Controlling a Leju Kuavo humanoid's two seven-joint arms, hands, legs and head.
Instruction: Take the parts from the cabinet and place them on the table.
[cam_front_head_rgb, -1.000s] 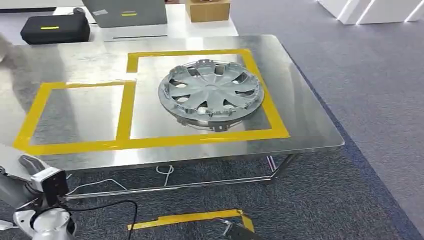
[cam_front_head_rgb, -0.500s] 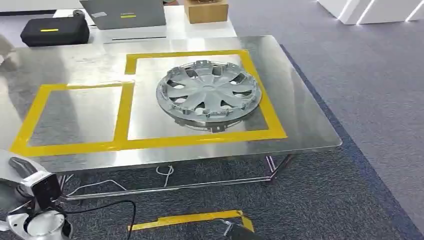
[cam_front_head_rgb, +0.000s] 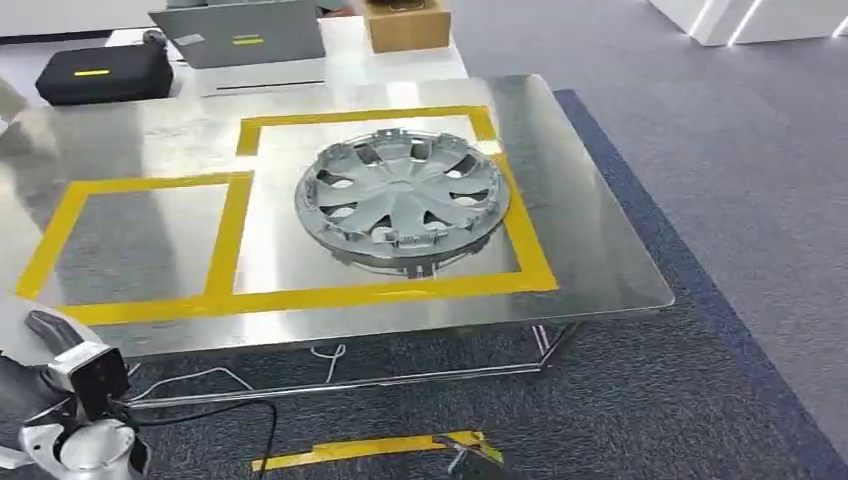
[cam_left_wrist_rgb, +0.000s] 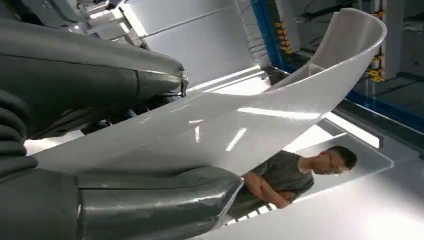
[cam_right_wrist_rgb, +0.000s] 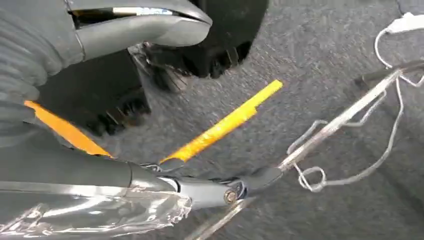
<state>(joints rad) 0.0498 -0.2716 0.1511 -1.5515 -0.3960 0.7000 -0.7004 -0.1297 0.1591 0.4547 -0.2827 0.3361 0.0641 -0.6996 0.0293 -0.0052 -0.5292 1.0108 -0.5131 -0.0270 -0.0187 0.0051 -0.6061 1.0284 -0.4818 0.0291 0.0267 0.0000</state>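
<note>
Left hand (cam_left_wrist_rgb: 100, 150) grips a glossy white curved panel (cam_left_wrist_rgb: 260, 115) between thumb and fingers. Right hand (cam_right_wrist_rgb: 100, 100) hangs empty, fingers apart, over carpet (cam_right_wrist_rgb: 325, 60). Hubcap (cam_front_head_rgb: 402, 193) sits on the steel table (cam_front_head_rgb: 590, 230).

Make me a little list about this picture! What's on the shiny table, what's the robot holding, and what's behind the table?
On the table: grey hubcap inside the right-hand yellow tape square
Other yellow tape square: nothing in it
Table: shiny metal, on grey carpet
Left hand: holds a curved white panel
Right hand: holds nothing, fingers apart, over the carpet
Behind the table: black case, cardboard box
</note>
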